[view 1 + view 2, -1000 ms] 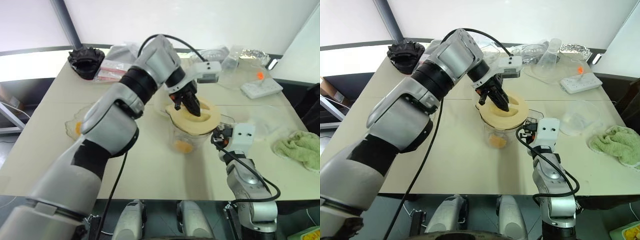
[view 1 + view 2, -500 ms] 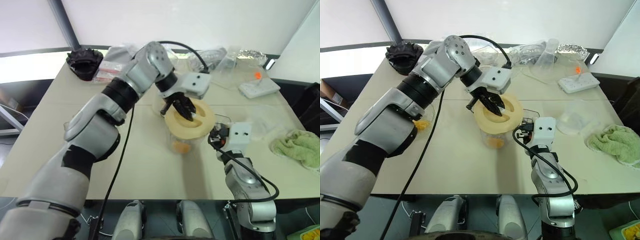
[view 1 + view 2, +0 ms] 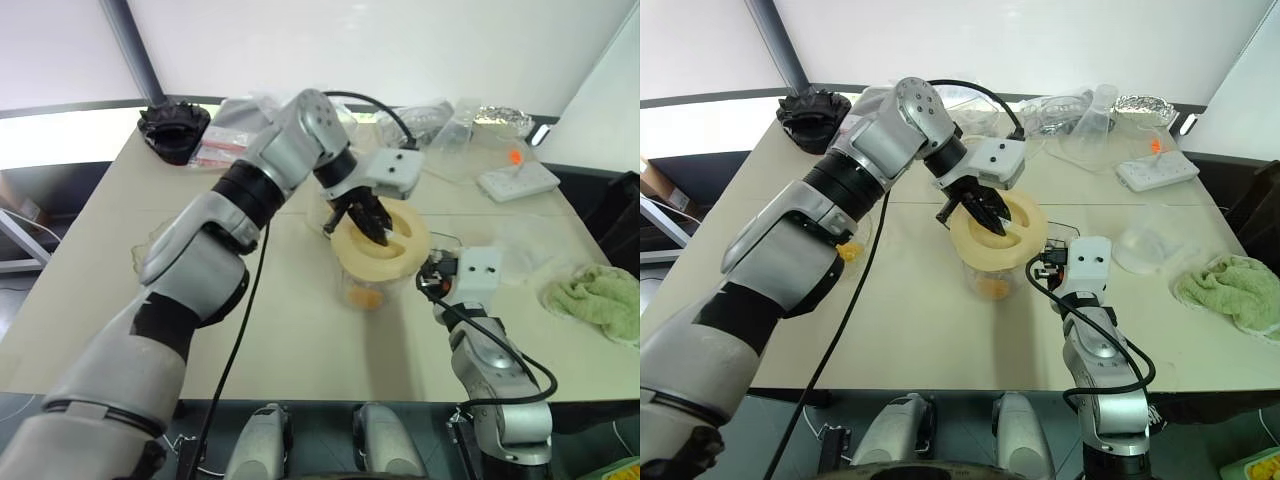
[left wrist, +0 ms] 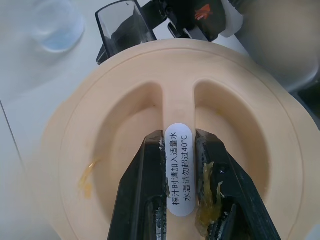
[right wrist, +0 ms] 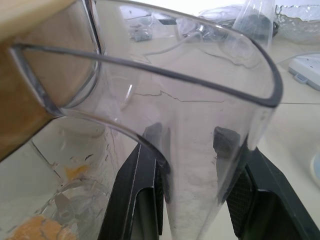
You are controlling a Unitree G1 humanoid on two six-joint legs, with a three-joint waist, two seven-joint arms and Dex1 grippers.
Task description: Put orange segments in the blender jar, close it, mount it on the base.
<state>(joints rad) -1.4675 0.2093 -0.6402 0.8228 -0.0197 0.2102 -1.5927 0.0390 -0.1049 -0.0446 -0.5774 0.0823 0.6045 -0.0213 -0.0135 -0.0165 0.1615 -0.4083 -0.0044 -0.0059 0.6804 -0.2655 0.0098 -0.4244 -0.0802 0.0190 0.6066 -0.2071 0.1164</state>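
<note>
blender jar (image 3: 370,285) mid-table w/ orange segments (image 3: 365,296) at its bottom, cream lid (image 3: 383,240) on top, left gripper (image 4: 181,165) pinching the lid's centre ridge (pulp on its fingers), right gripper (image 5: 192,165) clamped on jar handle (image 5: 195,125), green cloth (image 3: 596,298) far right

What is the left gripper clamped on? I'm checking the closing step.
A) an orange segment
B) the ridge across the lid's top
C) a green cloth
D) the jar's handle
B: in the left wrist view, the left gripper pinches the labelled ridge of the cream lid.
</note>
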